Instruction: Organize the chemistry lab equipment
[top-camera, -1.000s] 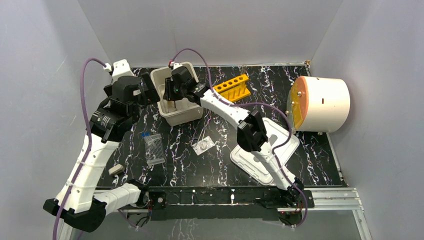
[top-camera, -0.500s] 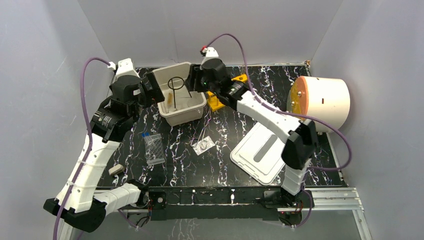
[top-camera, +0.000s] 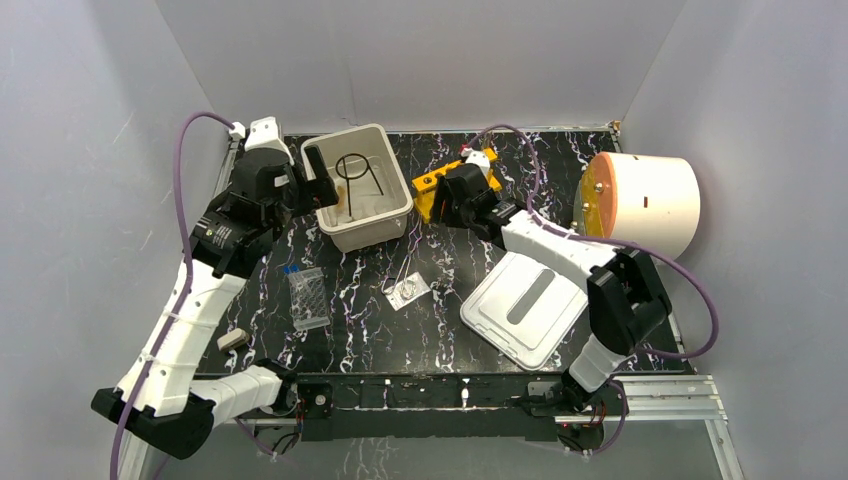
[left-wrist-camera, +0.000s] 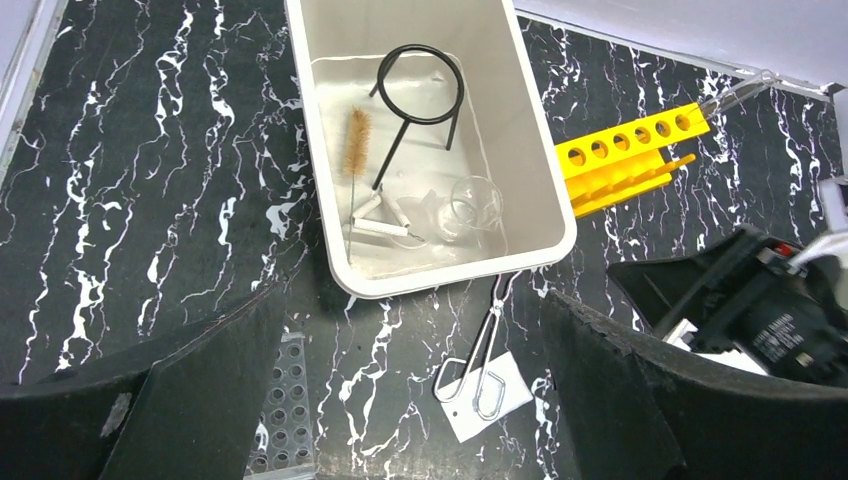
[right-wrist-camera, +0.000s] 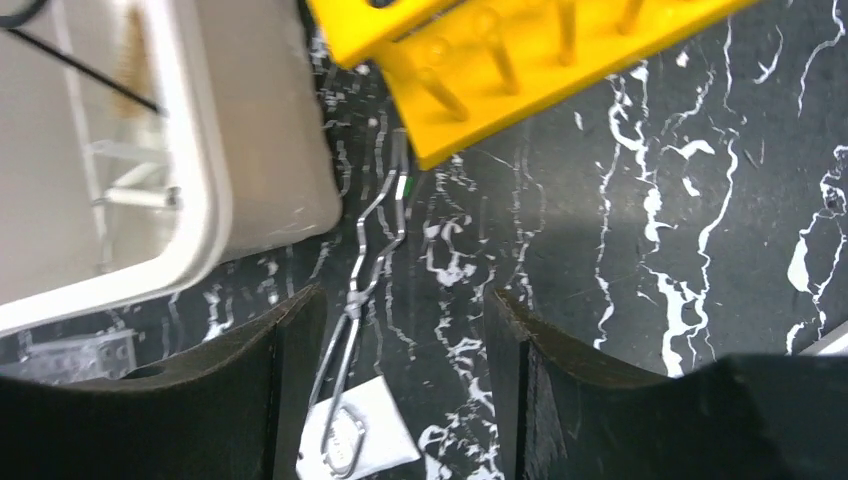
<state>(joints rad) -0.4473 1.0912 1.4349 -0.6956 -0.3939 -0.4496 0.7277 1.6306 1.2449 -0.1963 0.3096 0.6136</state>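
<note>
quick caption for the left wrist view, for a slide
White plastic bin holding black wire ring stand, bristle brush and clear glass beaker; metal tongs lie outside

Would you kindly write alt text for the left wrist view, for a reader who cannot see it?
A white bin on a black marbled table holds a black wire ring stand, a brush, a white triangle and a clear glass dish. Outside it lie thin metal tweezers and a yellow rack.

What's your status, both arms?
Left gripper, right gripper: jaws open, empty. Ring stand in bin. Tweezers on table outside bin. Nothing blocking them.
</note>
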